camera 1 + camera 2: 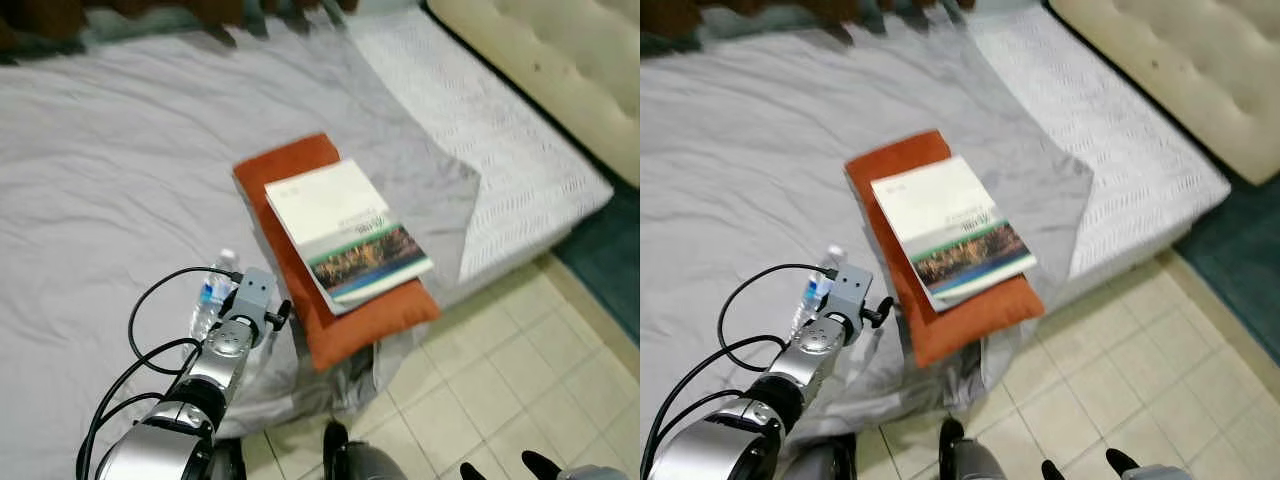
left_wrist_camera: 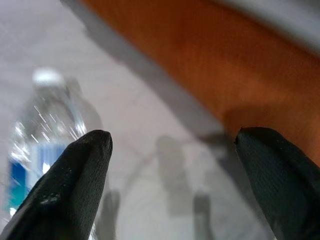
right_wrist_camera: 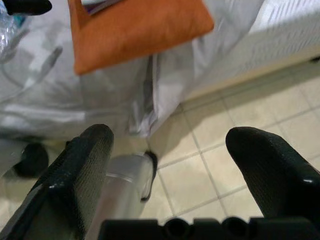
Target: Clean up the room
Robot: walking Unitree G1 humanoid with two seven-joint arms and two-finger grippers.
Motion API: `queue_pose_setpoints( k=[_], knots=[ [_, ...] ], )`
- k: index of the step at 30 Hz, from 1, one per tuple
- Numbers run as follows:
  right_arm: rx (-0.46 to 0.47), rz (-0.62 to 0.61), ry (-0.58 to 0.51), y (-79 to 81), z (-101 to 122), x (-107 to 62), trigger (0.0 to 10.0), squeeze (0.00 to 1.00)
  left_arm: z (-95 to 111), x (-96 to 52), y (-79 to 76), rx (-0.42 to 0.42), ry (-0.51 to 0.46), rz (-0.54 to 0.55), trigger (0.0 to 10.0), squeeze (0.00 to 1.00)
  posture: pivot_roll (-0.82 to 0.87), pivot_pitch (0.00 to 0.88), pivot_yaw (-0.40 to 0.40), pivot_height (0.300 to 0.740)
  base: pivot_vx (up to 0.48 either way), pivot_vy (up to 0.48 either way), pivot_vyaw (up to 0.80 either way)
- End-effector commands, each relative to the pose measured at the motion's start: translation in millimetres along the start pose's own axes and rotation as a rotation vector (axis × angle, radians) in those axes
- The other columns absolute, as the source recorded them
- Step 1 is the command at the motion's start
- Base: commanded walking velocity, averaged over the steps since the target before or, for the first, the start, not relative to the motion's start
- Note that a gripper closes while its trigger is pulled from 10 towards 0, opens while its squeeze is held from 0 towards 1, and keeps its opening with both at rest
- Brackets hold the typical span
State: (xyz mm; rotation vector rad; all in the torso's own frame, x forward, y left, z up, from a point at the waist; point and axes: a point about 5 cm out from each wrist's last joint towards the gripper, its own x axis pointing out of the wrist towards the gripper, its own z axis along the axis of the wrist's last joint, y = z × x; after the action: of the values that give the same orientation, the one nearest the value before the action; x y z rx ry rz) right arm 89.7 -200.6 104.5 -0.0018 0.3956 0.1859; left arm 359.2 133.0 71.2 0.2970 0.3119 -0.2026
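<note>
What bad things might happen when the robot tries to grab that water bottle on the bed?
The water bottle lies on soft, wrinkled bedding, so a nudge from the left gripper, jaws open beside it, might roll it away. The book rests on the orange pillow near the bed's edge and might slide off if bumped.

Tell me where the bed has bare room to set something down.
Free: the wide grey sheet left of the orange pillow, beyond the water bottle, and the white mattress strip right of the folded sheet edge. Crowded: the near edge, with the left gripper open beside bottle and pillow, book on top.
</note>
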Motion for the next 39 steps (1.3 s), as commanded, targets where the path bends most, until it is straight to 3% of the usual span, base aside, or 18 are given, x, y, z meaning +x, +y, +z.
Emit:
queue_pose_setpoints(
  k=[1, 7, 13, 16, 20, 22, 23, 26, 28, 33, 34, 35, 39],
  knots=[
    [-0.001, 0.003, 0.033, -0.8, -1, -6.6, 10.0, 0.00, -10, -1.8, -3.1, 0.015, 0.036, 0.000, 10.0, 0.00, -0.42, 0.589, -0.220, 0.740, 0.000, 0.000, 0.00],
    [0.017, 0.035, 0.078, 6.0, 1, -16.6, 10.0, 0.00, -19, -6.3, 23.5, 0.083, 0.062, 0.110, 10.0, 0.00, -0.41, 0.628, -0.227, 0.740, 0.000, 0.000, 0.00],
    [0.020, 0.036, 0.092, 5.7, 2, -20.2, 10.0, 0.00, -28, -10.3, 33.8, 0.043, 0.096, 0.159, 10.0, 0.00, -0.42, 0.635, -0.231, 0.740, 0.000, 0.000, 0.00],
    [0.019, 0.037, 0.104, 6.3, 2, -22.9, 10.0, 0.00, -31, -12.3, 41.5, 0.087, 0.106, 0.199, 10.0, 0.00, -0.43, 0.636, -0.235, 0.740, 0.000, 0.000, 0.00],
    [0.019, 0.036, 0.112, 6.9, 2, -25.2, 10.0, 0.00, -24, -11.7, 49.3, 0.096, 0.078, 0.229, 10.0, 0.00, -0.43, 0.639, -0.236, 0.740, 0.000, 0.000, 0.00],
    [0.024, 0.038, 0.126, 7.7, -1, -27.1, 10.0, 0.00, -12, -8.8, 52.3, -0.003, 0.032, 0.234, 10.0, 0.00, -0.41, 0.636, -0.226, 0.740, 0.000, 0.000, 0.00],
    [0.024, 0.038, 0.126, 7.7, -1, -27.1, 10.0, 0.00, -12, -8.8, 52.3, -0.003, 0.032, 0.234, 10.0, 0.00, -0.41, 0.636, -0.226, 0.740, 0.000, 0.000, 0.00],
    [0.024, 0.040, 0.131, 7.4, -2, -28.2, 10.0, 0.00, -5, -5.6, 44.3, -0.075, 0.004, 0.191, 10.0, 0.00, -0.41, 0.632, -0.223, 0.740, 0.000, 0.000, 0.00],
    [0.023, 0.039, 0.138, 4.8, -2, -30.2, 10.0, 0.00, 7, -1.0, 25.9, -0.137, -0.052, 0.100, 10.0, 0.00, -0.40, 0.633, -0.223, 0.740, 0.000, 0.000, 0.00],
    [0.022, 0.041, 0.153, 3.3, -4, -33.3, 10.0, 0.00, 28, 2.1, 14.9, -0.162, -0.141, 0.023, 10.0, 0.00, -0.40, 0.635, -0.228, 0.740, 0.000, 0.000, 0.00],
    [0.022, 0.043, 0.158, 3.2, -4, -34.0, 10.0, 0.00, 35, 2.5, 15.1, -0.161, -0.169, 0.010, 10.0, 0.00, -0.39, 0.638, -0.231, 0.740, 0.000, 0.000, 0.00],
    [0.024, 0.051, 0.162, 4.1, -5, -33.9, 10.0, 0.00, 46, 2.1, 25.8, -0.124, -0.210, 0.026, 10.0, 0.00, -0.39, 0.639, -0.231, 0.740, 0.000, 0.000, 0.00],
    [0.025, 0.060, 0.163, 5.6, -5, -32.8, 10.0, 0.00, 54, 1.4, 43.1, -0.076, -0.223, 0.063, 10.0, 0.00, -0.39, 0.640, -0.233, 0.740, 0.000, 0.000, 0.00]
  ],
)
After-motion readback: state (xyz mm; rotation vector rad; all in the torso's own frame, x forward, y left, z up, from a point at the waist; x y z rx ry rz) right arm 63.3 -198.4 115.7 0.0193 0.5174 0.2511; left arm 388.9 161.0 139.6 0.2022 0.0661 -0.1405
